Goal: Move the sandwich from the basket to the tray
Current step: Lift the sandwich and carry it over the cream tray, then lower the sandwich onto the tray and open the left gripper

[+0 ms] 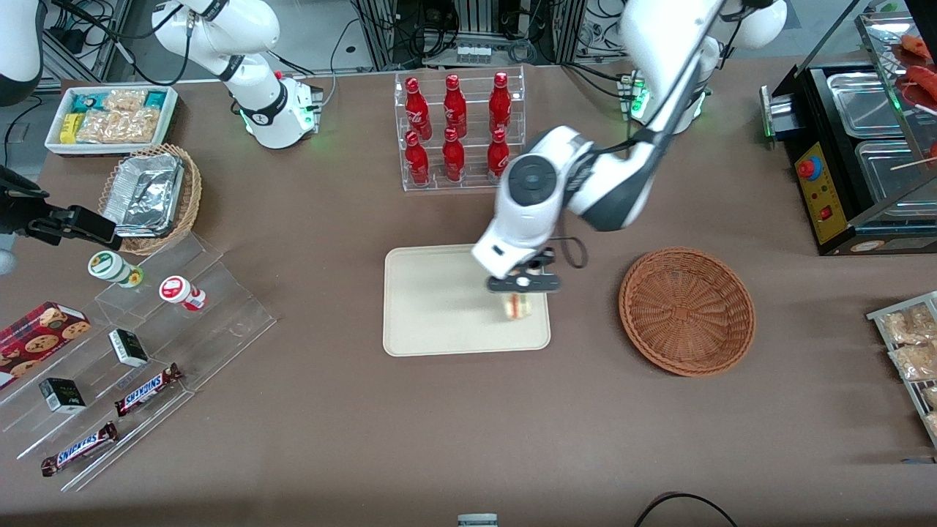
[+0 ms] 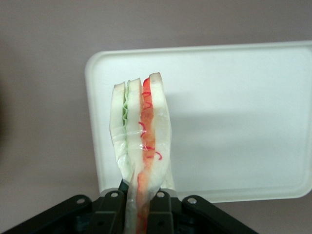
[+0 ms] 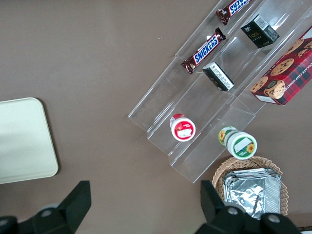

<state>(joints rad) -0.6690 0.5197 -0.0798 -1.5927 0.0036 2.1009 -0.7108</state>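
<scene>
Sandwich (image 2: 141, 131) right up against the wrist camera, pinched at its narrow end between the gripper (image 2: 139, 197) fingers (image 2: 113, 204), which are clamped tight on the plastic wrap. The part inside the grip shows between the black finger mounts. Green filling on one layer, red on the other, all clear here. Below it, the tray (image 2: 234, 122), one edge cut off by the frame.

From the front the sandwich (image 1: 517, 305) is only a small pale blur under the gripper (image 1: 522, 286), above the tray (image 1: 432, 307) near the rim on the working arm's side; whether it touches the surface, I cannot tell. The arm's white wrist covers the tray corner farthest from the camera.

Only the front view shows the basket (image 1: 687, 311), nothing in it, beside the tray toward the working arm's end. Farther from the camera, a rack of red bottles (image 1: 457, 128).

The right wrist view catches just a tray (image 3: 22, 141) corner, no sandwich.
</scene>
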